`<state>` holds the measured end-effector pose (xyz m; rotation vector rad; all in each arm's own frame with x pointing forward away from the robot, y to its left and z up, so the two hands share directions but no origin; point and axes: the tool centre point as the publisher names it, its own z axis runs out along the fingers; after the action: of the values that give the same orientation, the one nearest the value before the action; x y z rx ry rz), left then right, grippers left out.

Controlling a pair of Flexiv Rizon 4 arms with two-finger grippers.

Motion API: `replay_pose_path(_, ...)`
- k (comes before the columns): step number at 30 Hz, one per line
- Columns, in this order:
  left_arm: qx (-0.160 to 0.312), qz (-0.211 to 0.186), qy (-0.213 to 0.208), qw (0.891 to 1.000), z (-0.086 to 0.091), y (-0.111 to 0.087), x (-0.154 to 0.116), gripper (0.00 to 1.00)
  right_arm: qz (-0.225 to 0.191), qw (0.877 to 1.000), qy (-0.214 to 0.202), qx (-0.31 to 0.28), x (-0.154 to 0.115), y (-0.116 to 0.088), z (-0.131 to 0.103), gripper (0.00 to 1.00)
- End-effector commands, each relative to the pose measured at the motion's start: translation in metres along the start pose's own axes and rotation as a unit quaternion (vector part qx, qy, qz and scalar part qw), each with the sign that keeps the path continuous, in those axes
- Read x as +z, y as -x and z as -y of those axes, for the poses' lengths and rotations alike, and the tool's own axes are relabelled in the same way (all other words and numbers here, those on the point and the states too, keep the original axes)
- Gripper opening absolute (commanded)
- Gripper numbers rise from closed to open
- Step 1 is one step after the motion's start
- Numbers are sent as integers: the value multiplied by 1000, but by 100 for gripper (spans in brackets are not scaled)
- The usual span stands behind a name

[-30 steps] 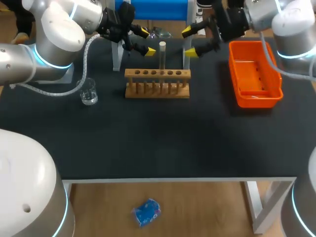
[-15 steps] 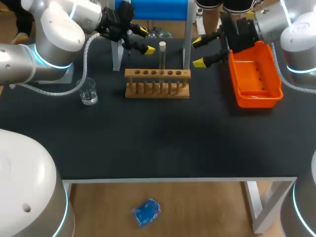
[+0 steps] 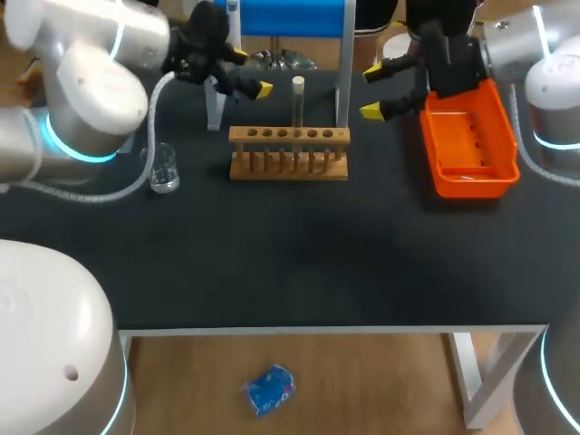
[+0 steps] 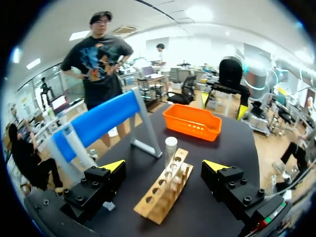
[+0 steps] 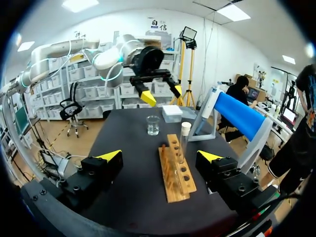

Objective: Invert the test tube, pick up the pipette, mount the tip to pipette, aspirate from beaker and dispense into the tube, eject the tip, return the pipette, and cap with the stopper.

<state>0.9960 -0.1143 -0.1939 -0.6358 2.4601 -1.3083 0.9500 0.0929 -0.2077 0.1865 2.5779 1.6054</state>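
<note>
A clear test tube stands upright in the wooden rack at the back middle of the table. My left gripper hangs open just left of the tube, apart from it. On the tube's other side, by the orange tray, my right gripper is open too. In the left wrist view the tube and rack lie ahead of the open, empty left gripper. From the right wrist, the tube rises ahead between the spread fingers of the right gripper. A glass beaker sits left of the rack.
An orange tray stands at the back right. Behind the rack is a blue stand on white legs. A white box sits beyond the beaker. The table's front edge runs across below the dark front half.
My right gripper has drawn away from the tube to the right, ending beside the orange tray. My left gripper has pulled back a little to the left. Tube and rack have not moved.
</note>
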Motion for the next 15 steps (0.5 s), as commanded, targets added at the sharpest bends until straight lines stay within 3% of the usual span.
replay_pose_path(1,-13,56,-4,998,-10,-15,-38,100,26,999,21,6,-14,-13,8,100)
replay_pose_path(15,-53,130,1,990,-27,-16,-81,100,89,995,38,34,-54,-28,23,100)
